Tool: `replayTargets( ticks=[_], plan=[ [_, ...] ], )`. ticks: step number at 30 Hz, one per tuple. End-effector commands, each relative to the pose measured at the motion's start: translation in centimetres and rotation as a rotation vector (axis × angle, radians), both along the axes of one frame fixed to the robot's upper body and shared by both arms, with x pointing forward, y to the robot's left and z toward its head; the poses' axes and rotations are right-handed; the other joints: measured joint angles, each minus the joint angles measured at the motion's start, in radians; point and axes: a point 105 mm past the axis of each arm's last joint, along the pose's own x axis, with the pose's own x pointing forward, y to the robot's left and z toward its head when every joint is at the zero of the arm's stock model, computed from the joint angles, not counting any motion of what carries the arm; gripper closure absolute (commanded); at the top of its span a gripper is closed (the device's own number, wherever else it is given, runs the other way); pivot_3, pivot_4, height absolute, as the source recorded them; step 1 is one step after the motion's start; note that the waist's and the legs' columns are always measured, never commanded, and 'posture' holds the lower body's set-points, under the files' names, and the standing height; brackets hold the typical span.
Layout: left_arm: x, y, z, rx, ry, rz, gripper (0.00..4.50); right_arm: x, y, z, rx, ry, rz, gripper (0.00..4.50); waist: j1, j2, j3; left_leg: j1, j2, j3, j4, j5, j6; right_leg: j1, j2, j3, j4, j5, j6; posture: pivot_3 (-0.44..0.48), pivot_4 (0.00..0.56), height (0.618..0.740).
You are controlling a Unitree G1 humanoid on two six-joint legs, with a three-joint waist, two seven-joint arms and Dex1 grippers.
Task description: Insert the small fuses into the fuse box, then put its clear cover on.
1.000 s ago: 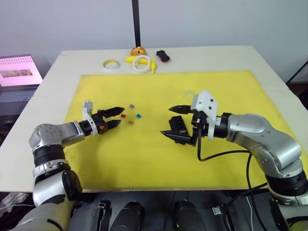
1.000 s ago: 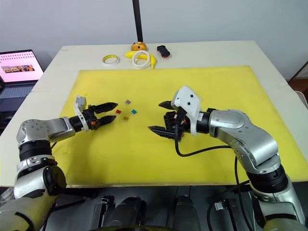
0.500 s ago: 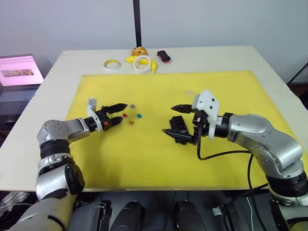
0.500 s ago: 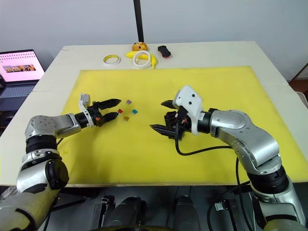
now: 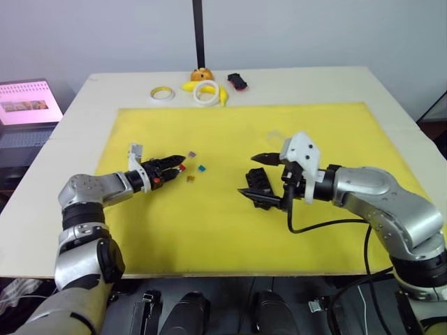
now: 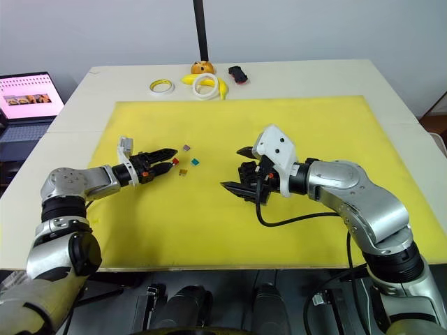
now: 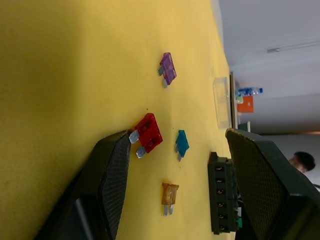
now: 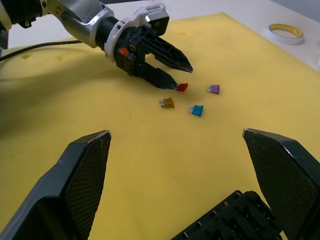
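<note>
Risk: left gripper (image 7: pixel 175 165), jaws open, straddles the red fuse (image 7: pixel 148 133) at frame centre (one finger touching it); closing off-centre may flick it away. Right gripper (image 8: pixel 175 175) stands open over the fuse box (image 8: pixel 230 220).

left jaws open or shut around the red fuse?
Open. The left gripper has its jaws spread, with the red fuse lying on the yellow mat by one jaw tip, not clamped.
</note>
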Motion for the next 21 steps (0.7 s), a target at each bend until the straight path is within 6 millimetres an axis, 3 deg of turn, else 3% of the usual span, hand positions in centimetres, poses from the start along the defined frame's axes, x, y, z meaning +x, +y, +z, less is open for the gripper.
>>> replayTargets(
  ticks=[1,3,7,15,19,21],
  plan=[
    [-0.1,-0.8,-1.6,0.054,0.048,-0.016,1.29,-0.2,-0.1,1.2,0.005,-0.06,0.002,0.0,0.0,0.0,0.0,0.0,0.0,0.0,0.0,0.0,0.0,0.0,0.0,0.0,0.0,0.0,0.0,0.0,0.15,0.74],
    [-0.2,-0.8,-2.0,0.098,0.038,-0.026,1.29,-0.2,-0.1,1.3,0.006,-0.061,0.0,0.0,0.001,0.0,0.0,0.0,0.0,0.0,0.0,0.0,0.0,0.0,0.0,0.0,0.0,0.0,0.0,0.0,0.15,0.74],
    [-0.2,-0.7,-2.7,0.114,0.062,-0.017,3.18,-0.1,-0.2,1.5,0.024,-0.06,-0.005,0.0,0.0,0.0,0.0,0.0,0.0,0.0,0.0,0.0,0.0,0.0,0.0,0.0,0.0,0.0,0.0,0.0,0.15,0.74],
    [0.1,0.0,-3.5,0.134,0.092,0.032,3.18,0.0,-0.3,1.8,0.028,-0.063,-0.005,0.0,0.0,0.001,-0.001,0.001,0.0,0.0,0.0,0.0,0.0,0.001,0.0,0.0,0.0,0.0,0.0,0.0,0.15,0.74],
    [0.3,0.7,-3.8,0.199,0.091,0.051,4.47,0.0,-0.3,1.9,0.025,-0.064,-0.003,0.0,-0.002,0.002,-0.001,0.001,0.0,0.0,0.0,0.0,0.0,0.001,0.0,0.0,0.0,0.0,0.0,0.0,0.15,0.74],
    [0.4,1.3,-3.4,0.231,0.071,0.058,4.47,0.0,-0.4,1.9,0.023,-0.064,-0.002,0.0,-0.003,0.003,-0.002,0.001,0.0,0.0,0.0,0.0,0.0,0.001,0.0,0.0,0.0,0.0,0.0,0.0,0.15,0.74]
  ],
)
